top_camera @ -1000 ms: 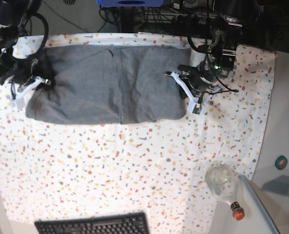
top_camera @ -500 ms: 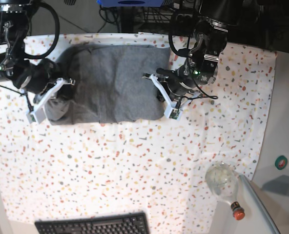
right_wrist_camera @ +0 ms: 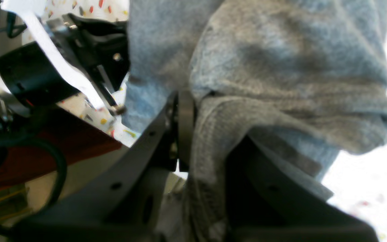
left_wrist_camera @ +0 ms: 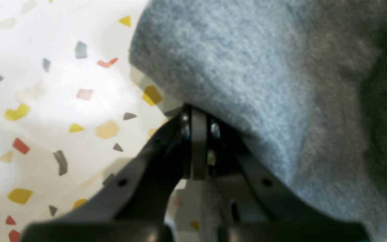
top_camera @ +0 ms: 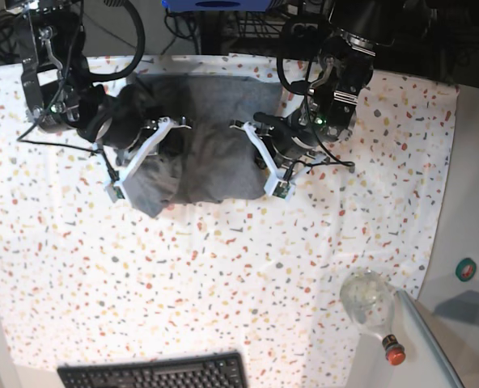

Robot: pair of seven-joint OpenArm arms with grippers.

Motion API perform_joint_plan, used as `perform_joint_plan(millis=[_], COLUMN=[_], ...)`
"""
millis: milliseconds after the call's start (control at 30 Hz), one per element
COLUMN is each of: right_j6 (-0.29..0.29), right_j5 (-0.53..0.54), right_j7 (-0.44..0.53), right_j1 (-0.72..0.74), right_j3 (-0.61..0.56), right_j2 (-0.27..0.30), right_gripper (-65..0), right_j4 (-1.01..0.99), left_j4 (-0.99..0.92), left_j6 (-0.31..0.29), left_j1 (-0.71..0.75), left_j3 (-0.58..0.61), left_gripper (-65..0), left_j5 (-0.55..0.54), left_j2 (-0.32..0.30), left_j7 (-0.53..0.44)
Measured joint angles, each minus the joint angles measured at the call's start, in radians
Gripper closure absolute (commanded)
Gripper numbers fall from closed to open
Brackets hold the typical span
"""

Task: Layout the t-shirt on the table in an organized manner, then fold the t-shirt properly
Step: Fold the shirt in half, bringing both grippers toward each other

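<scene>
Keyboard (top_camera: 152, 373) at near edge, bottle (top_camera: 371, 305) near right; speckled tabletop (top_camera: 223, 275) between. Far centre: t-shirt (top_camera: 203, 137) bunched, both ends lifted inward. Right gripper (top_camera: 146, 158) clamped on its edge; left gripper (top_camera: 268, 158) likewise pinching cloth

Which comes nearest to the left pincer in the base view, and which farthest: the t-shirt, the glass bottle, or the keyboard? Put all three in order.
From the left pincer, on this view's right:
1. The t-shirt: in its grip, at the cloth's right edge.
2. The glass bottle: lower right, at the table edge.
3. The keyboard: bottom edge, left of centre.
</scene>
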Motion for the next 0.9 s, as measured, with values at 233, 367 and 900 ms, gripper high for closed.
perform_joint_plan(millis=[233,367,900], right_j6=[-0.101,-0.142,-0.145], right_j5=[0.001,-0.002,0.005], right_j7=[0.030,0.034,0.121], right_j1=[0.024,0.054,0.077], right_j3=[-0.129,-0.166,-0.174], right_j2=[0.005,0.006,0.002], right_gripper=[0.0,0.0,-26.1], right_j4=[0.000,-0.002,-0.109], left_j4=[0.000,0.000,0.008], left_j6=[0.000,0.000,-0.002], left_j1=[0.017,0.015,0.024], left_j3=[0.000,0.000,-0.030], left_gripper=[0.0,0.0,0.0], left_j5=[0.001,0.001,-0.001], left_j2=[0.000,0.000,-0.010], left_j7=[0.000,0.000,0.012])
